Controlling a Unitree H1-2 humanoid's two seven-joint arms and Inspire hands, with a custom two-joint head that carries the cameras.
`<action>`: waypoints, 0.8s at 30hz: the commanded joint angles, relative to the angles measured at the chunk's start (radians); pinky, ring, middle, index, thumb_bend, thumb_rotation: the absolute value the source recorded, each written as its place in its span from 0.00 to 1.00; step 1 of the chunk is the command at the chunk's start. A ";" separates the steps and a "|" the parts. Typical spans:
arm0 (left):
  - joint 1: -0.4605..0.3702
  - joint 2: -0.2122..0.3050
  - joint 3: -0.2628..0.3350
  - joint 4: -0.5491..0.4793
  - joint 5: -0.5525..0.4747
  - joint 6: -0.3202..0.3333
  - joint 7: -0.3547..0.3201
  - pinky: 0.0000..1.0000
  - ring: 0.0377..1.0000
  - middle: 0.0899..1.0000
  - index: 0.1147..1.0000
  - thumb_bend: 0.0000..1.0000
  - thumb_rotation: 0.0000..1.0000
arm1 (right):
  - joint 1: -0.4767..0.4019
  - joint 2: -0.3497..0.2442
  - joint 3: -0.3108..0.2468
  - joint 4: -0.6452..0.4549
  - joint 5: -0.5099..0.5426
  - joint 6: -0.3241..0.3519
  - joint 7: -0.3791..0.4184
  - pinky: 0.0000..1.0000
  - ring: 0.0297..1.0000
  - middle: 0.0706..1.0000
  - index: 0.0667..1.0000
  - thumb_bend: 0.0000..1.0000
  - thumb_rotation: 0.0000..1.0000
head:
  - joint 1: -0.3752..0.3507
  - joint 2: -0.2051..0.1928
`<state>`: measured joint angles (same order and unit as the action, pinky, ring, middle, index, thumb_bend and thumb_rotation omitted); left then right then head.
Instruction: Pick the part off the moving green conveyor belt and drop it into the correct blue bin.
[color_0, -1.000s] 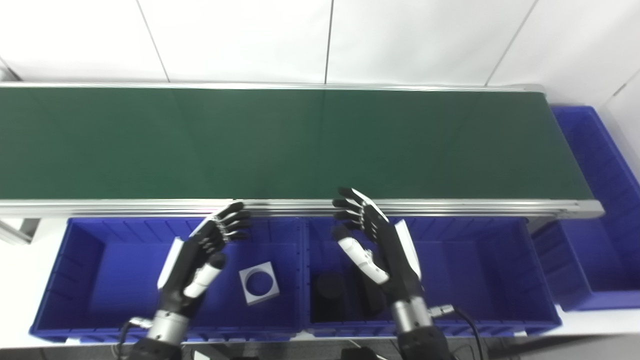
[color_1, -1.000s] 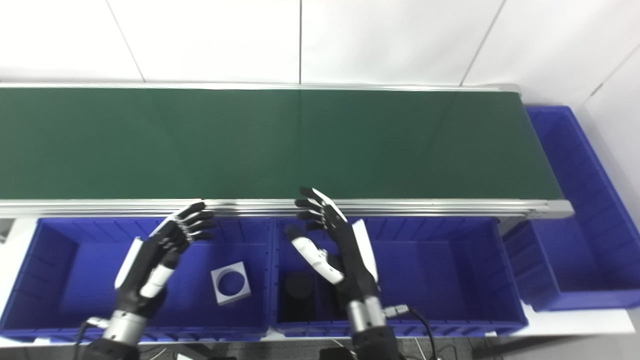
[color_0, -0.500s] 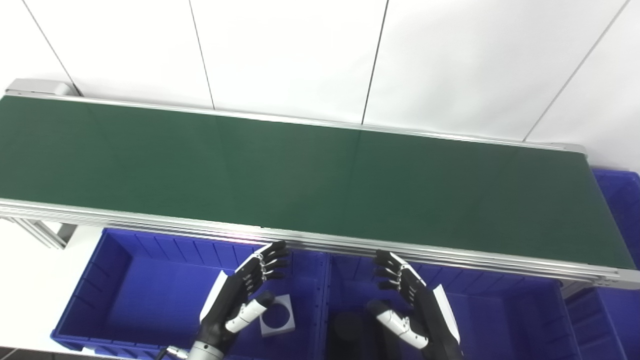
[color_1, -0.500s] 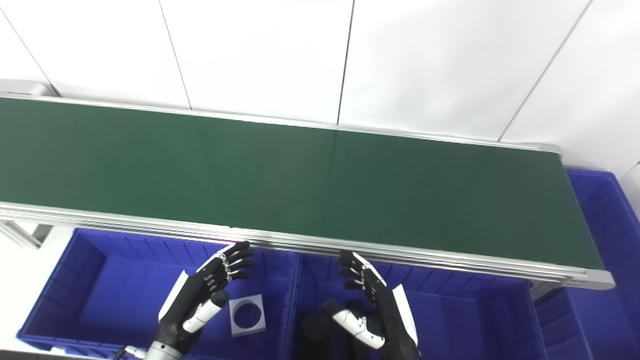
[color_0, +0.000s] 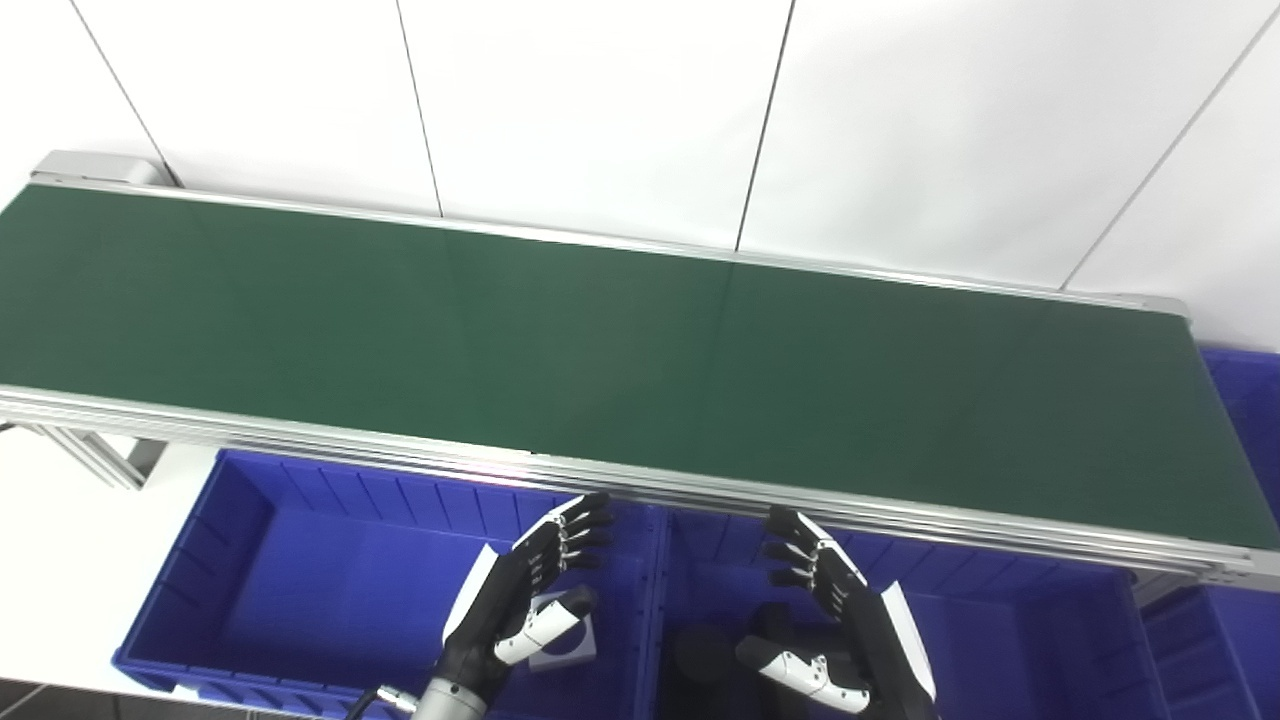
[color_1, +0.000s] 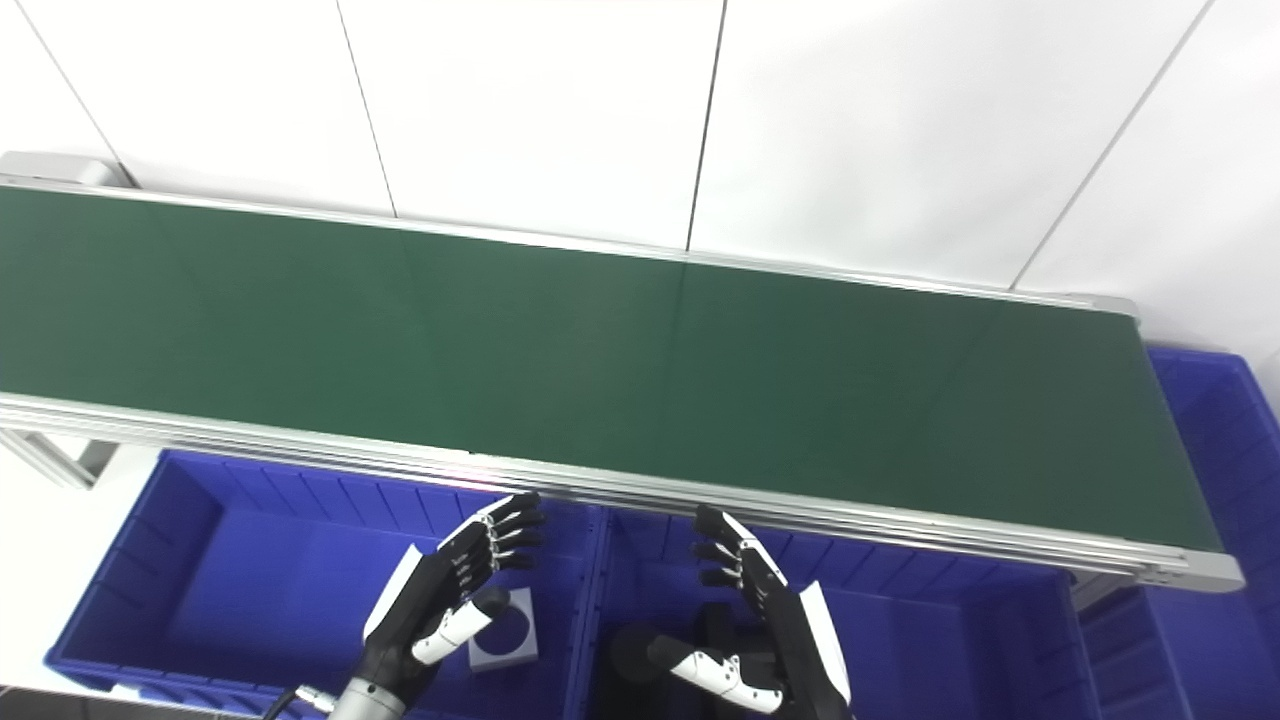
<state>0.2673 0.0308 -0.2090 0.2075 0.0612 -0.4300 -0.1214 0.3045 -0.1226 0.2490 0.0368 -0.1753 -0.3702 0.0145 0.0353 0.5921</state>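
The green conveyor belt (color_0: 600, 350) runs across the view with no part showing on it. My left hand (color_0: 520, 595) hovers open over the left blue bin (color_0: 300, 560), fingers spread toward the belt's near rail. A grey square part with a round hole (color_1: 505, 640) lies in that bin, just right of the hand. My right hand (color_0: 840, 620) is open above the middle blue bin (color_0: 1000, 640), holding nothing. Black cylindrical parts (color_0: 700, 655) lie in this bin beside its thumb.
A third blue bin (color_1: 1225, 440) stands at the belt's right end. The aluminium rail (color_0: 700, 490) edges the belt just ahead of both hands. A white panelled wall (color_0: 640, 110) rises behind the belt.
The camera has tilted up, so the belt and bins sit lower and slanted in the picture. Both hands stay open over their bins in much the same pose.
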 joint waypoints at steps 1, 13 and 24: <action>-0.012 0.006 -0.008 -0.010 -0.008 -0.040 0.010 0.73 0.78 0.81 0.84 0.88 0.77 | -0.004 0.013 -0.004 -0.012 -0.004 -0.051 -0.001 0.71 0.79 0.84 0.86 0.83 0.48 | -0.012 0.001; -0.013 0.045 0.011 -0.019 -0.054 -0.040 -0.028 0.76 0.81 0.83 0.87 0.85 0.78 | -0.009 0.062 -0.001 -0.009 -0.066 -0.052 -0.031 0.69 0.78 0.82 0.86 0.78 0.49 | -0.133 0.021; -0.012 0.061 0.046 -0.021 -0.079 -0.040 -0.071 0.77 0.81 0.83 0.88 0.84 0.82 | -0.022 0.098 0.004 0.029 -0.102 -0.059 -0.053 0.70 0.78 0.83 0.85 0.78 0.52 | -0.191 0.029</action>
<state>0.2661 0.0919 -0.1656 0.2146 -0.0074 -0.4300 -0.1817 0.2949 -0.0334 0.2510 0.0742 -0.2753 -0.3729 -0.0280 -0.1580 0.6197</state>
